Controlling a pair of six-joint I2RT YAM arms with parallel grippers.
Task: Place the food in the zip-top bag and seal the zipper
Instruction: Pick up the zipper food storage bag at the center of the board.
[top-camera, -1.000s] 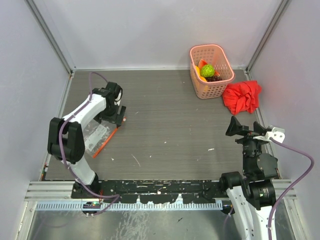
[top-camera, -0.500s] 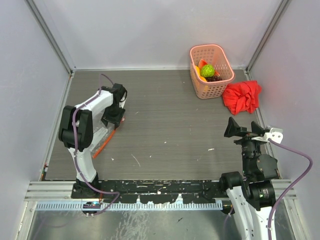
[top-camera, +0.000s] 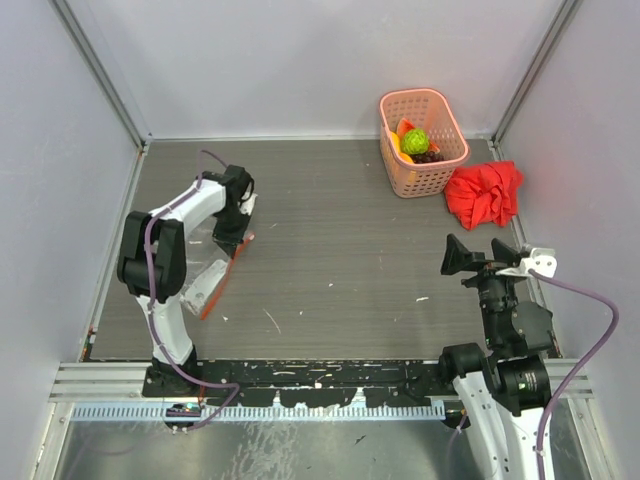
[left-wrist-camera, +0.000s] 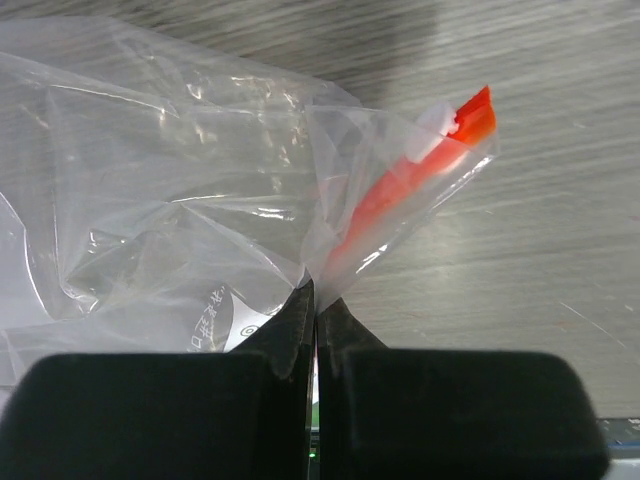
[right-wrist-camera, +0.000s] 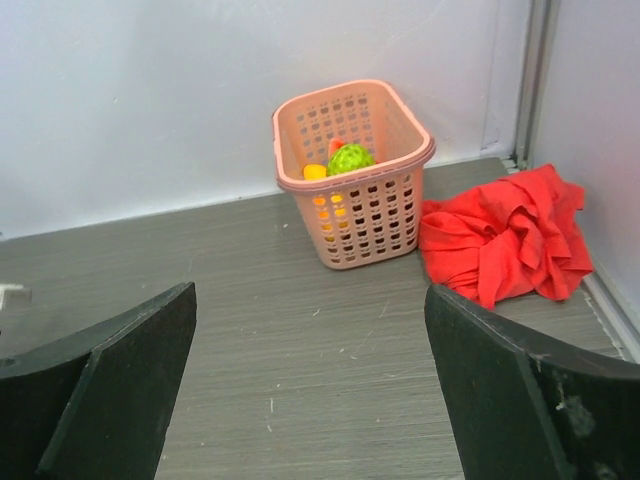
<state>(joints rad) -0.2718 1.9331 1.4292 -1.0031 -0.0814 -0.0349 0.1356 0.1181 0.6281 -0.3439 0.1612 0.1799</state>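
The zip-top bag (top-camera: 200, 282) lies crumpled at the table's left, clear, with its orange-red zipper (top-camera: 226, 272) along the right edge. My left gripper (top-camera: 238, 236) is shut on a fold of the bag's plastic just below the zipper (left-wrist-camera: 400, 190). In the left wrist view the bag (left-wrist-camera: 150, 200) bunches up from the pinched fingers (left-wrist-camera: 290, 330). The food sits in the pink basket (top-camera: 442, 172): a lime-green ball (top-camera: 415, 140), an orange piece (top-camera: 404, 127), a dark purple grape bunch (top-camera: 430, 156) and a yellow piece (right-wrist-camera: 315, 172). My right gripper (top-camera: 480, 258) hangs open and empty, far from the basket.
A red cloth (top-camera: 485, 193) is heaped beside the basket against the right wall. Grey walls and metal rails close in the table at the back and both sides. The basket (right-wrist-camera: 370, 215) stands near the back right corner.
My left gripper has gone from open to shut, pinching the bag near the zipper, and the bag's edge has drawn up. The right gripper has shifted slightly left, still open.
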